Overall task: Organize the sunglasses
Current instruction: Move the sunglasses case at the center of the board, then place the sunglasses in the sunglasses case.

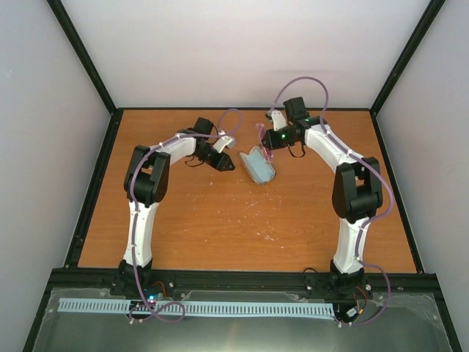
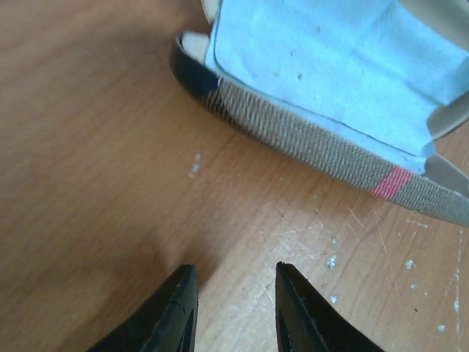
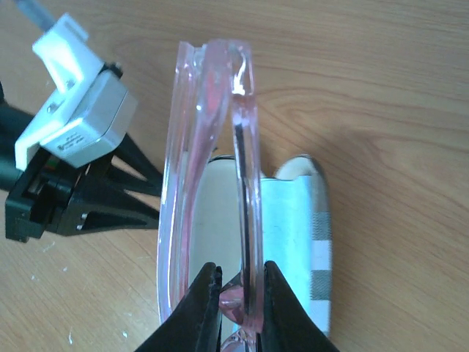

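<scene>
**Right arm.** The right tool (image 3: 240,273) is pinching the thin, translucent pink plastic sunglasses (image 3: 209,103) near the middle of the frame. Its two black fingers (image 3: 207,301) are pressing on either side of the pink rim. Seen edge-on from the wrist, the sunglasses are hanging above the open, oblong, grey-tan woven case (image 3: 319,242). Whether they are touching it cannot be told.

**Case.** The case is lying open on the orange-brown wooden worktop (image 1: 220,227), between the two arms. A red band is crossing its woven wall. A pale blue square cloth (image 2: 322,59) is lying inside it.

**Left arm.** The left tool (image 2: 234,273) is sitting low over the worktop, near the case's side wall but apart from it. Its fingers are spread, with only bare wood between them.

**Top view.** The sunglasses (image 1: 262,139) are showing at the far end of the case (image 1: 258,165).
</scene>
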`<action>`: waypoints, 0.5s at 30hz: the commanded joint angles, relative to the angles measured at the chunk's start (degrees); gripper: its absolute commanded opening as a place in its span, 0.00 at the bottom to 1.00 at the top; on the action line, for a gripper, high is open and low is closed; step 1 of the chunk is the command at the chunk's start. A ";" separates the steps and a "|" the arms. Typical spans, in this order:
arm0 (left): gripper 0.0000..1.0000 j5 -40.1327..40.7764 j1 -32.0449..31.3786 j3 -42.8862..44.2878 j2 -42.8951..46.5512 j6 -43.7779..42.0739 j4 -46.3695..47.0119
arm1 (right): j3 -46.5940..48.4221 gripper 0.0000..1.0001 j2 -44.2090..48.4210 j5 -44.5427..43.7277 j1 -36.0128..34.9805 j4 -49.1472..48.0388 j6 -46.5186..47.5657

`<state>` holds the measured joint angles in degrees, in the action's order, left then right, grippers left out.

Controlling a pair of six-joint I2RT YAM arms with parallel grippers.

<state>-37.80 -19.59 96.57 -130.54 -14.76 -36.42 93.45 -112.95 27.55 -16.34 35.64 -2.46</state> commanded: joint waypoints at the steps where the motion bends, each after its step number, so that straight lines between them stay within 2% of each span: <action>1: 0.31 3.01 0.69 0.26 2.88 2.18 3.56 | 5.31 0.03 -4.72 -1.56 -3.10 6.17 5.98; 6: 0.26 1.11 0.71 3.09 1.45 2.96 3.10 | 8.93 0.03 -8.86 -1.95 -3.99 9.41 4.64; 15: 0.24 -0.98 0.53 7.77 -0.92 5.10 2.99 | 11.84 0.03 -13.38 -3.00 -4.02 13.77 4.53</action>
<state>-37.47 -19.11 101.27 -130.28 -11.27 -34.13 102.76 -124.97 25.32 -20.34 46.70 1.28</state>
